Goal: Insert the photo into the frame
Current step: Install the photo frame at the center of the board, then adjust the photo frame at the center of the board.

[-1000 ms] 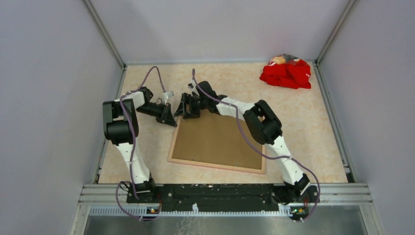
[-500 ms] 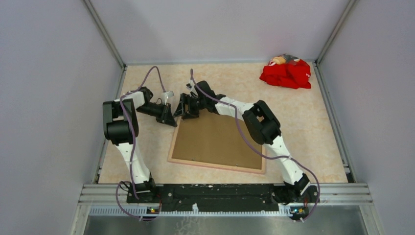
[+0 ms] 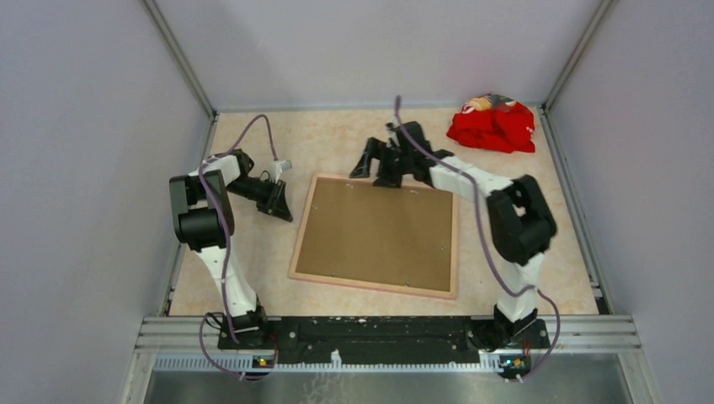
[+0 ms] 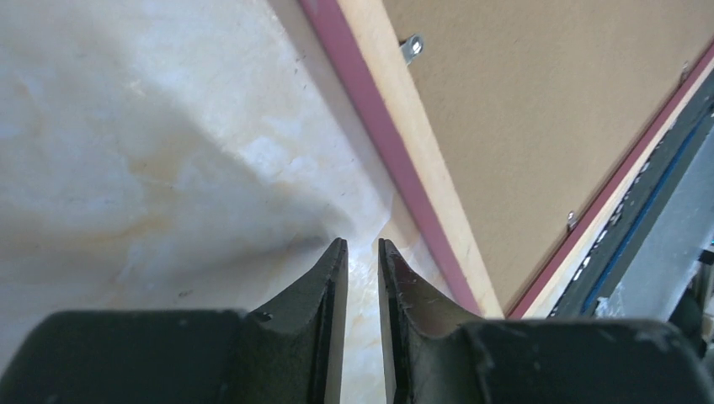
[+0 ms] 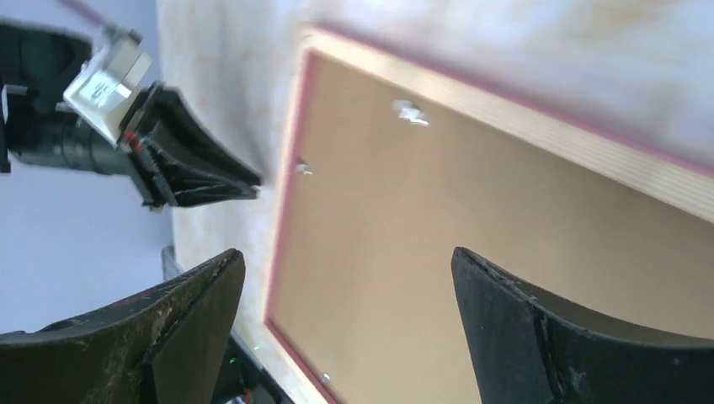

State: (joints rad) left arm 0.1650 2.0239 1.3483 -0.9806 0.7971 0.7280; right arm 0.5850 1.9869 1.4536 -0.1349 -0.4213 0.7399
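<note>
Left fingers [image 4: 311, 307] nearly together, only a thin slit btwn the tips, nothing in it. Right fingers [image 5: 189, 320] spread wide, nothing gripped.

Left arm: lower link upright, elbow high, well left of the thin rectangular frame w/ pale wood rim and pink outer edge [image 3: 370, 284]. Forearm runs toward frame's far-left corner, wrist pitched down. Tips sit over the beige marbled desk [image 3: 522, 236], just beside frame's left rim nr that corner, outside it. Touching the desk or not: can't tell.

Right arm: elbow folded up high to the right of the frame, forearm stretched leftward along frame's far side, wrist tipped down. Right fingers are at frame's far rim, approx mid-length. Wrist cam looks btwn them across the frame's back. Contact w/ the rim: none.

Frame lies flat on the desk, back up, a bit skewed, btwn the two arms. Plain brown backing board [image 3: 375, 231] fills its opening, inside the rim. Small metal tabs [image 4: 411, 48] sit at the seam btwn rim and board. Red crumpled cloth bundle [image 3: 492, 126] lies well off frame's far-right corner, apart from it.
</note>
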